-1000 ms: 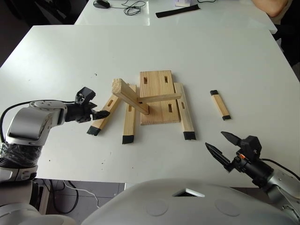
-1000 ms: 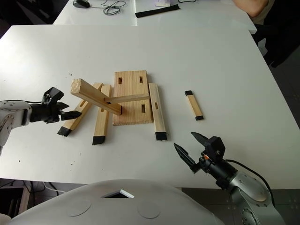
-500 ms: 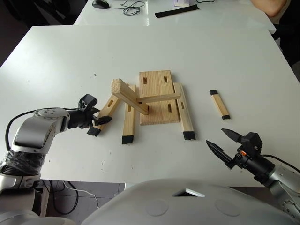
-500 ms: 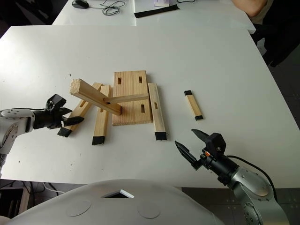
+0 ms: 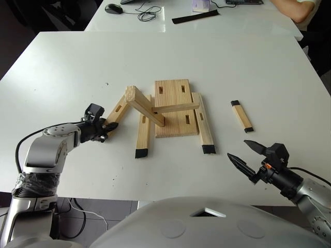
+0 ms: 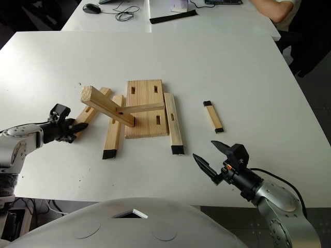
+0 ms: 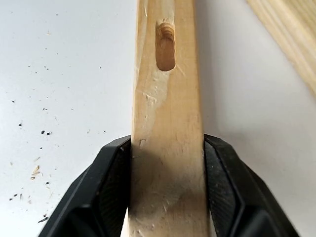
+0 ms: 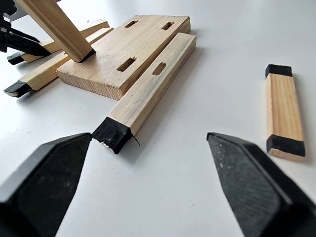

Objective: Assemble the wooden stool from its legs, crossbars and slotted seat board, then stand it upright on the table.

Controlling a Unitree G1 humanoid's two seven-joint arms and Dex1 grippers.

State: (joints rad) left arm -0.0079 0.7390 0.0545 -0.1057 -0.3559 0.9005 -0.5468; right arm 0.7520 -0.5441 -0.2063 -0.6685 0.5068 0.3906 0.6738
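Right wrist view looks out between the right gripper (image 5: 237, 148) fingers, spread wide with nothing in them, low over the near edge of the white table (image 5: 207, 57). Farther in on the left, the left gripper (image 5: 107, 128) is clamped across the near end of a slotted leg (image 5: 119, 110) that lies flat, both pads pressed to its sides. Just beside it lies a second leg (image 5: 142, 129), black cap toward the robot. Next comes the seat board (image 5: 176, 90), flat, with a third leg (image 5: 203, 124) along its right edge. A tilted leg (image 5: 142, 106) rests one end on the board, joined to a crossbar (image 5: 178, 108) lying across it. A short piece (image 5: 242, 115) lies well apart to the right. Beyond, a rear table (image 5: 155, 23) carries a mouse (image 5: 111, 8) and a black strip (image 5: 195, 16).
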